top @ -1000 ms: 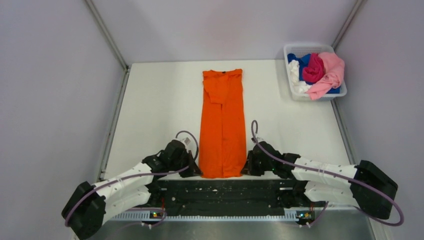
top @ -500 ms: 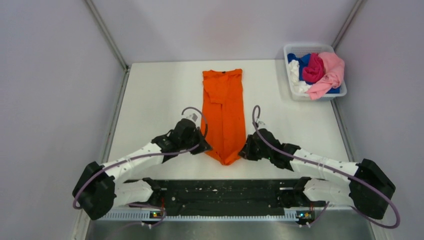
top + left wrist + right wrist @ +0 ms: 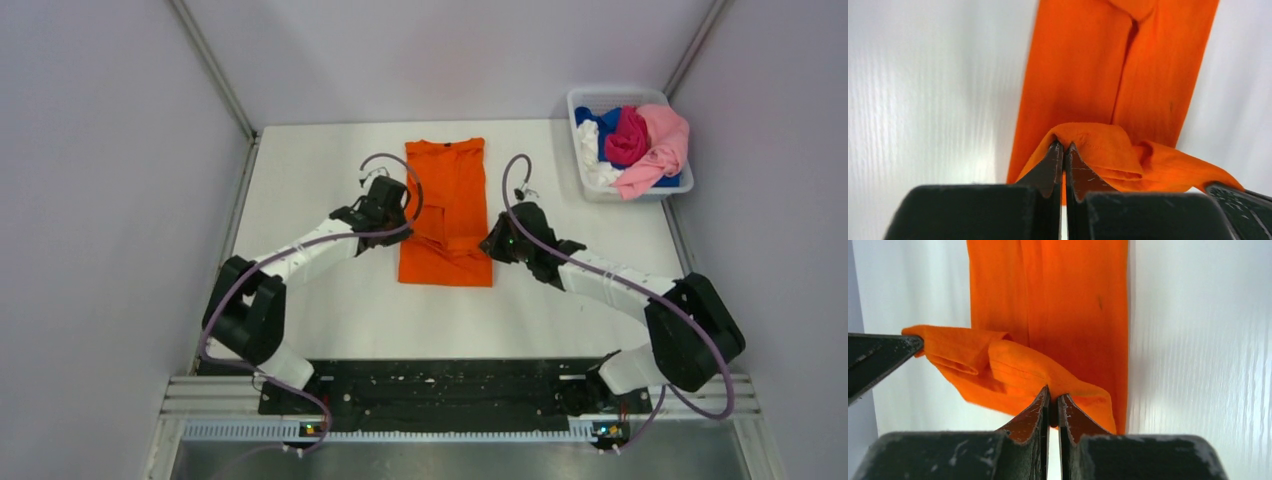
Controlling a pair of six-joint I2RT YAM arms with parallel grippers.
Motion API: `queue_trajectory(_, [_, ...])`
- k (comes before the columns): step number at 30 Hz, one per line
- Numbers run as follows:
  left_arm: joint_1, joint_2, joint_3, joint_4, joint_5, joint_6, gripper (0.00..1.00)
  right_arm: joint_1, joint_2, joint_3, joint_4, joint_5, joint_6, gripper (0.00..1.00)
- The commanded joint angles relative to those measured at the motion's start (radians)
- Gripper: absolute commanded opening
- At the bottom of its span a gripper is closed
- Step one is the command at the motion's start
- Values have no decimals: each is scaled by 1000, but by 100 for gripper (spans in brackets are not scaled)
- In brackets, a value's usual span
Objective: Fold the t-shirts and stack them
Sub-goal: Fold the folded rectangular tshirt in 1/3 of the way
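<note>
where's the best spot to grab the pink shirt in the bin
Probably take the pink shirt by the fold draped over the right rim of the white bin, coming down from above: that part lies on top and outermost, clear of the magenta shirt bunched beside it.

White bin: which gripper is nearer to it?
Right. The right gripper grips the orange t-shirt on the side toward the white bin; the left gripper grips its far side.
</note>
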State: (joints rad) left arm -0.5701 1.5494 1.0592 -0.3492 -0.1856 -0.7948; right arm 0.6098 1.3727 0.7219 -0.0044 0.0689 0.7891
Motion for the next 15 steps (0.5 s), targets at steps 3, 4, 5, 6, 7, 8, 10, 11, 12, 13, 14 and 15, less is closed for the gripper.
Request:
queue_trajectory(3, [119,100,121,63,76,88,0,-93,116,154,86,-8,-68,7])
queue_trajectory(4, [129,121,142,62,87,102,0,-103,135,168,88,-14,-70,7])
queue_trajectory(5, [136,148,165,55,96,114,0,-113,151,181,94,-21,-73,7])
queue_trajectory(6, [141,165,188,44,94,120,0,-120,167,191,106,-25,-76,7])
queue_trajectory(7, [145,186,211,33,96,127,0,-127,182,197,122,-30,-78,7])
queue_trajectory(8, [150,217,235,26,103,138,0,-133,195,205,135,-35,-82,7])
queue_trajectory(10, [156,256,283,9,129,154,0,-143,227,232,140,-41,-87,7])
queue_trajectory(11, [159,273,302,7,147,164,0,-148,243,245,137,-44,-91,7])
queue_trajectory(12, [163,290,319,7,164,173,0,-154,257,253,136,-47,-91,7])
queue_trajectory(13, [163,304,333,3,171,178,0,-157,269,260,137,-52,-93,7])
queue_trajectory(14, [165,319,348,0,172,183,0,-161,280,266,138,-56,-95,7])
queue_trajectory(15, [166,331,360,-7,167,187,0,-164,293,273,139,-60,-95,8])
